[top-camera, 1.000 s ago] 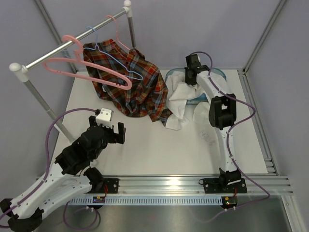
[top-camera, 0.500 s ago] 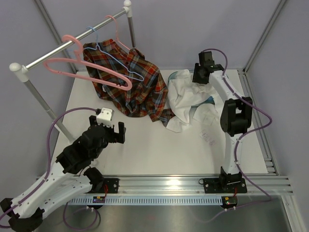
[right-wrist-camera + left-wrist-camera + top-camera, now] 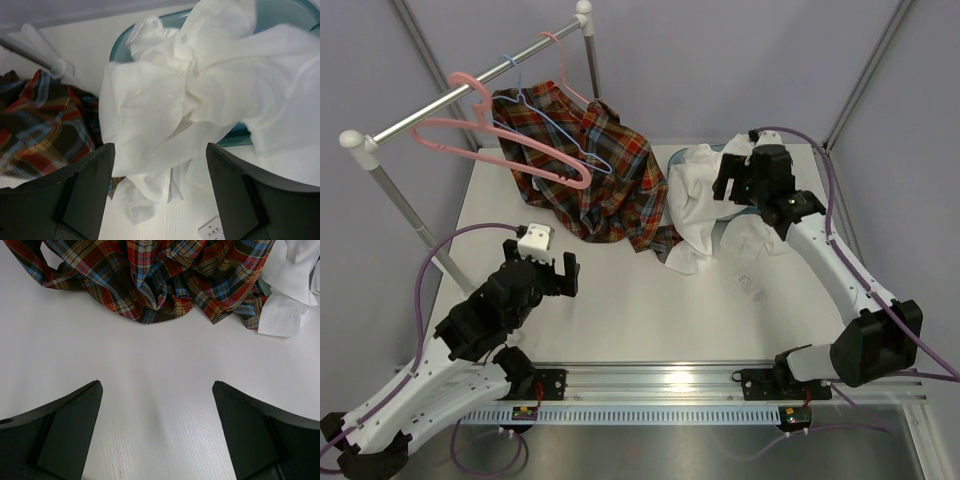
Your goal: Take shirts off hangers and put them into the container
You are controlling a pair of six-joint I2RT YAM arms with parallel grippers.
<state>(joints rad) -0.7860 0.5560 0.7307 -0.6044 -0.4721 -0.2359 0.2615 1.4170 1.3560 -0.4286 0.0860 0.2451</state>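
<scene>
White shirt (image 3: 150,95) under R gripper (image 3: 159,150)

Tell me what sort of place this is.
Most likely a robotics lab test cell, not a home: the left arm and right arm are bolted to an aluminium rail at the edge of a white table, plain walls enclose it, and a clothes rail with hangers stands along its left side.

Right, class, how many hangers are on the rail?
3, all on the rail: a large pink hanger nearest its left end, a light blue hanger next, a second pink hanger beyond. More may be hidden under the plaid shirt.
</scene>
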